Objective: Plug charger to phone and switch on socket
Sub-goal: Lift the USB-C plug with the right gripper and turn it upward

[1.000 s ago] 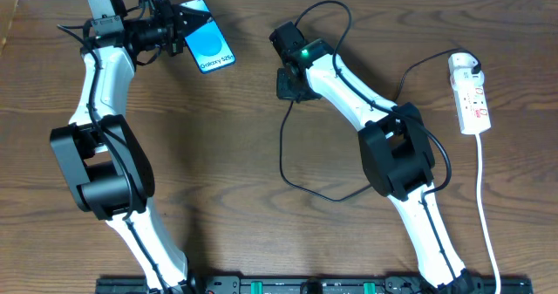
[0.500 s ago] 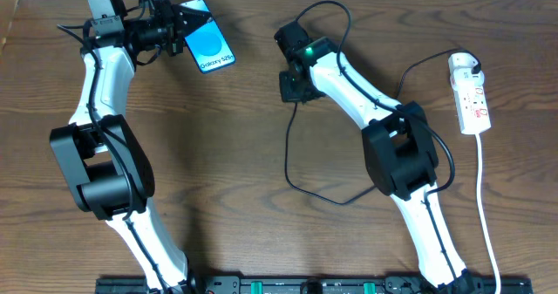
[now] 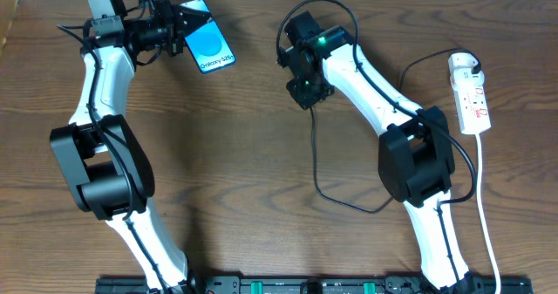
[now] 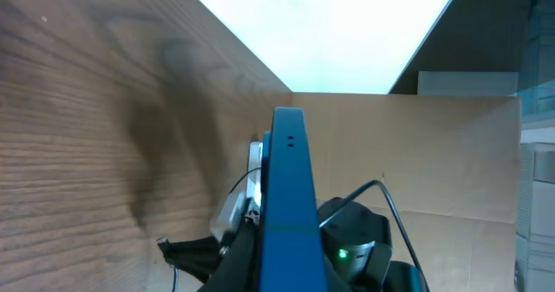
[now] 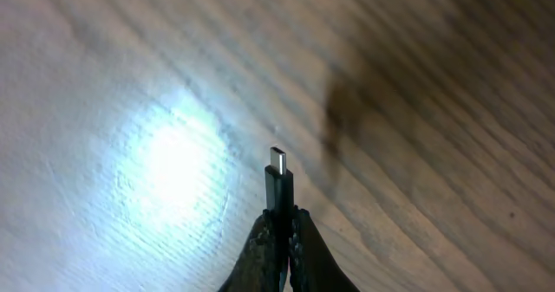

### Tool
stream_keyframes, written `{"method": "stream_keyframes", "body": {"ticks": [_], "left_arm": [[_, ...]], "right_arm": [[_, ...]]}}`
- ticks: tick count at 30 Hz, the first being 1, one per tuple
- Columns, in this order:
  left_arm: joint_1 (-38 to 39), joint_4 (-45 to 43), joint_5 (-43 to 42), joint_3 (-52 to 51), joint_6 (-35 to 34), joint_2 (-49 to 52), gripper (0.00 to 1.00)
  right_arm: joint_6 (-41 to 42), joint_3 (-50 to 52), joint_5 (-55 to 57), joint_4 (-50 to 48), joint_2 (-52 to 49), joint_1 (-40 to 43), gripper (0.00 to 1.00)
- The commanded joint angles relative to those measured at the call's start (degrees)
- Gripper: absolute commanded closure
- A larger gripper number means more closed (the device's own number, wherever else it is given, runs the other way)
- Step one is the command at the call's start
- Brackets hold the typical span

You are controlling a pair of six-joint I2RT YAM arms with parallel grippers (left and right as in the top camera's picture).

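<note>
The left tool (image 3: 186,22) was clamped on the phone (image 3: 209,45), held at the far left of the tabletop (image 3: 235,181). The right tool (image 5: 284,227) was closed on the charger (image 3: 315,154) just behind its connector tip, well apart from the phone. The plug end appeared seated in the socket (image 3: 471,98) at the right; insertion into the phone and switching on were judged outstanding.

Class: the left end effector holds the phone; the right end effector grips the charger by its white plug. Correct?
No: the right end effector grips the charger behind its small connector tip, per the right wrist view. The left end effector does hold the phone.
</note>
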State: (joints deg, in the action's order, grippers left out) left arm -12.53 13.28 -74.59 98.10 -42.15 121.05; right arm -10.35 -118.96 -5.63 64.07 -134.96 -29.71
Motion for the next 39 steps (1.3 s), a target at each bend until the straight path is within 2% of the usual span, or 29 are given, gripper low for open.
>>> {"method": "stream_keyframes", "body": {"ticks": [1,5,11,21,28,30,35,38,39], "left_arm": [[0.13,-0.02,-0.79,0.26,-0.09,-1.57,0.93],[0.13,0.24,-0.79,0.26,-0.09,-1.57,0.93],[0.13,0.87,-0.76,0.26,0.15,-1.57,0.93],[0.13,1.07,-0.76,0.26,0.15,-1.57,0.93],[0.13,1.07,-0.76,0.26,0.15,-1.57,0.93],[0.13,1.07,-0.79,0.26,0.13,-1.57,0.93],[0.13,1.27,-0.79,0.26,0.15,-1.57,0.93],[0.13,1.27,-0.76,0.26,0.15,-1.57,0.93],[0.13,1.27,-0.79,0.26,0.15,-1.57,0.93]], "right_arm": [[-11.13,1.49,-2.82,0.31,0.76,-0.07,0.99],[-16.81,4.04,-6.12,0.46,0.74,0.07,0.99],[-18.01,6.8,-8.55,0.15,0.76,-0.26,0.99],[-10.05,10.84,-10.43,-3.87,0.76,-0.83,0.99],[-9.77,11.56,-10.43,-3.8,0.76,-0.87,0.98],[-8.79,11.56,-10.4,-4.04,0.76,-0.94,0.91],[-5.33,11.47,-10.4,-4.66,0.76,-0.96,0.82],[-1.49,11.37,-10.38,-5.18,0.83,-0.52,0.67],[-0.09,11.28,-10.38,-5.4,0.83,-0.31,0.65]]}}
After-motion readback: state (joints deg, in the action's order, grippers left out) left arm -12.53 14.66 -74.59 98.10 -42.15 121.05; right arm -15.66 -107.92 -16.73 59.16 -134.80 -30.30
